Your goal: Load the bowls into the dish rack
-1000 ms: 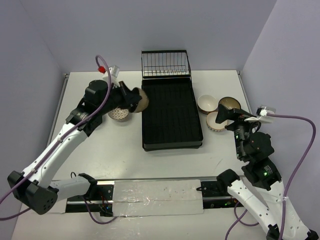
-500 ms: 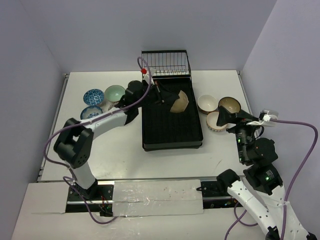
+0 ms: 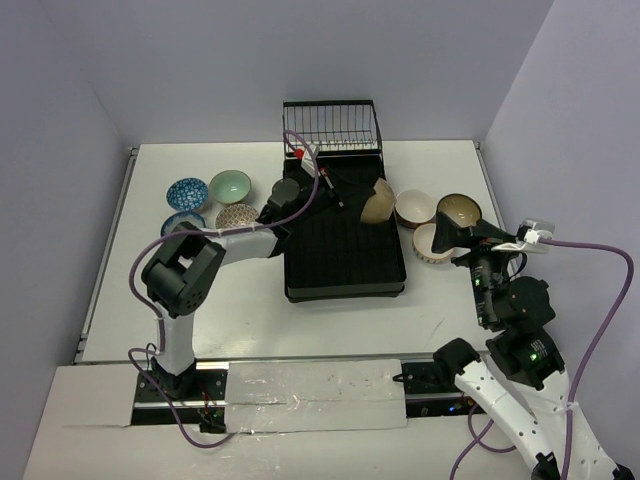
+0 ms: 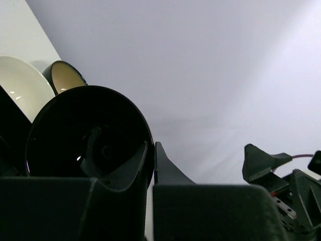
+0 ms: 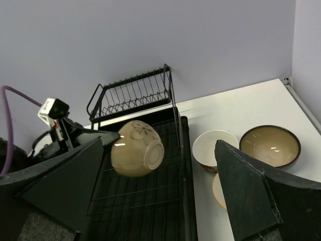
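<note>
Barely begun. Clamps tan flowered bowl (image 3: 380,203) in left gripper (image 3: 360,197) above dish rack's (image 3: 340,262) 2 o'clock edge; holds right gripper (image 3: 455,232) spread apart. Leaves three bowls (image 3: 415,207) at 3 o'clock, four bowls (image 3: 228,186) at 9, unloaded.

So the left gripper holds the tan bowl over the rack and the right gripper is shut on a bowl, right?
No: the right gripper is open and empty, per the right wrist view. The left gripper does hold the tan bowl over the rack.

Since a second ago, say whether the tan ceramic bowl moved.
Yes. The tan bowl crossed the black dish rack, left edge to right edge.
</note>
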